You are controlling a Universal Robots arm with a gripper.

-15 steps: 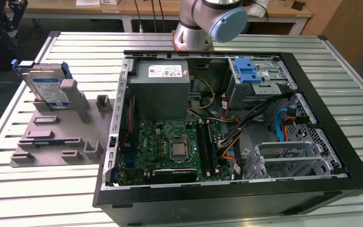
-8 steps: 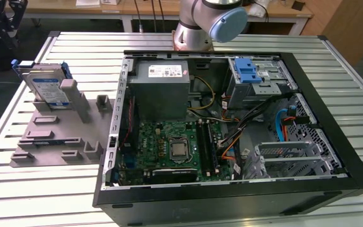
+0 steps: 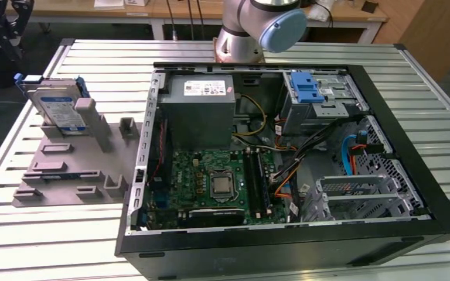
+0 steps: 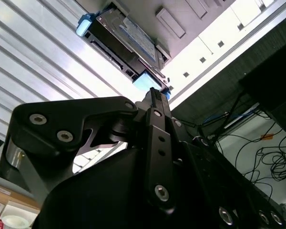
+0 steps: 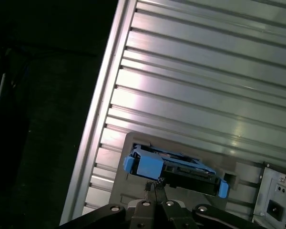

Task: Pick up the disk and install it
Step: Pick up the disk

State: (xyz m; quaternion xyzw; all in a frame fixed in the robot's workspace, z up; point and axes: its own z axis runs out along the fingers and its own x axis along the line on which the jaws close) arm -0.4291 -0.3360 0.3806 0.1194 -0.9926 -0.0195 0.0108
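Note:
The disk (image 3: 59, 108), a silver drive with a white-and-blue label in a blue bracket, stands on edge in a grey fixture (image 3: 61, 170) at the exterior view's left. Both wrist views look at it from a distance: the disk (image 4: 128, 40) shows its label side, and the disk (image 5: 181, 174) shows its dark edge and blue bracket ends. My gripper (image 5: 155, 183) hangs well apart from it, fingers pressed together with nothing between them. One black finger (image 4: 155, 109) lines up with the bracket's end.
An open computer case (image 3: 412, 234) lies on the slatted metal table (image 3: 92, 234), to the exterior view's right of the fixture. Inside are a grey power-supply box (image 3: 201, 111), a green motherboard (image 3: 217, 184) and a drive bay with a blue latch (image 3: 307, 88). The arm's base (image 3: 245, 35) stands behind the case.

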